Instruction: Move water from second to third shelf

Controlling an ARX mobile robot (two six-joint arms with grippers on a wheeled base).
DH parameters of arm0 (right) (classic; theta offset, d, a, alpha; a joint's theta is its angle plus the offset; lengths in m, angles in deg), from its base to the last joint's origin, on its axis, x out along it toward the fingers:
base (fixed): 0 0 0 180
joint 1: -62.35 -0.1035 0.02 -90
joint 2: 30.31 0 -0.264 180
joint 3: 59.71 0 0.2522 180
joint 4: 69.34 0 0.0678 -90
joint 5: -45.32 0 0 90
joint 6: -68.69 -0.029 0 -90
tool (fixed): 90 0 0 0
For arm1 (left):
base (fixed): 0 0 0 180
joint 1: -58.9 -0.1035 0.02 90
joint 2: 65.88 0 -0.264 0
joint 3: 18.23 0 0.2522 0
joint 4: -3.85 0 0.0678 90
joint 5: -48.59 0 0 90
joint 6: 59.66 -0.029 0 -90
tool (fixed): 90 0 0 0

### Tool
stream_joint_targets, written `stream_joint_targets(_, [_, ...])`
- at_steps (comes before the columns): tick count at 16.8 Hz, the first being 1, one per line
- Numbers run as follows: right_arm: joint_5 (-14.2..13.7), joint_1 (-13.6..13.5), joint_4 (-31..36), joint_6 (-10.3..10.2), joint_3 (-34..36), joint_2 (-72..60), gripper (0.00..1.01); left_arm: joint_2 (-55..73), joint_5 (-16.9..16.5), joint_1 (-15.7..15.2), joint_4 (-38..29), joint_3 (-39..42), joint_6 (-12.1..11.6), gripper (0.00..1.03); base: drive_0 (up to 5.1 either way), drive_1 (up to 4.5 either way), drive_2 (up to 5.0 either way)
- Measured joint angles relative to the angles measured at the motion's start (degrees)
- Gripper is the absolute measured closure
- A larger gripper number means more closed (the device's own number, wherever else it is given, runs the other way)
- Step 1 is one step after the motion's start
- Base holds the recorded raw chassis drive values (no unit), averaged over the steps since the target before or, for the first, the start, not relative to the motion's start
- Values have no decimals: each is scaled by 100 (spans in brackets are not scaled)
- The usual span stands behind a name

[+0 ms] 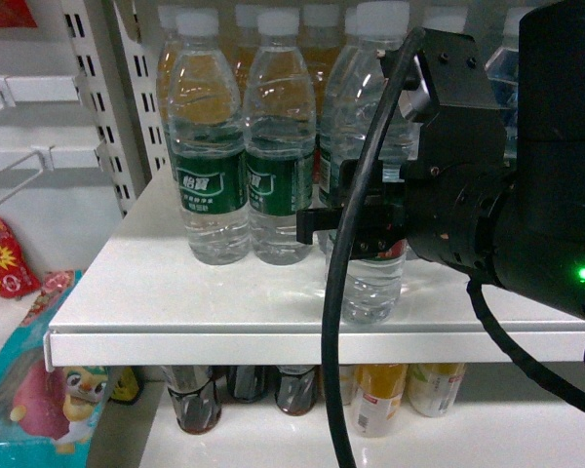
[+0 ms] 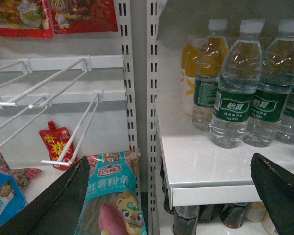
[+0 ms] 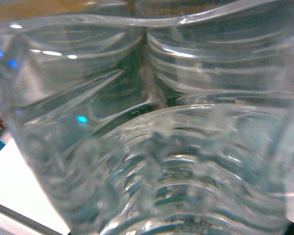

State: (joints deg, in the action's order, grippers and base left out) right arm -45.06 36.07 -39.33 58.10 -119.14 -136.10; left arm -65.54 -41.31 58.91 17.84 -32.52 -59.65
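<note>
One water bottle (image 1: 373,278) near the shelf's (image 1: 175,292) front edge sits clamped in my right gripper (image 1: 356,219), left gripper (image 2: 171,196) open; lifting crooked could topple neighbor bottles (image 1: 244,166).

**Water bottle at the shelf's front edge**

The water bottle (image 1: 370,283) stood upright on the white shelf (image 1: 175,292), forward of the other bottles and close to the front edge. It was clear ribbed plastic filled with water, with a white cap on top; its middle was hidden behind the black arm, so only the shoulder and the ribbed lower part showed in the head view. A sliver of red showed at its label height. In the right wrist view the bottle's (image 3: 176,161) ribbed wall filled nearly the whole picture, blurred by closeness, with the shelf's white surface visible at lower left.
</note>
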Motion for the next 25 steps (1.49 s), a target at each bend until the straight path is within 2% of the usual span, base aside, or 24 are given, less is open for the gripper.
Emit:
stream_joint_targets(8, [-238,-46,214,-13,7,-111,59,0,-2,0,0,0,0,5,0,0,0])
stream_joint_targets(15, [-247,-70,280,-9,17,-144,59,0,0,0,-2,0,0,5,0,0,0])
stream_joint_targets(21, [-236,-70,433,4,2,-136,1,0,-2,0,0,0,0,5,0,0,0])
stream_joint_targets(25, [-214,-70,431,4,-2,-136,3,0,-2,0,-2,0,0,5,0,0,0])
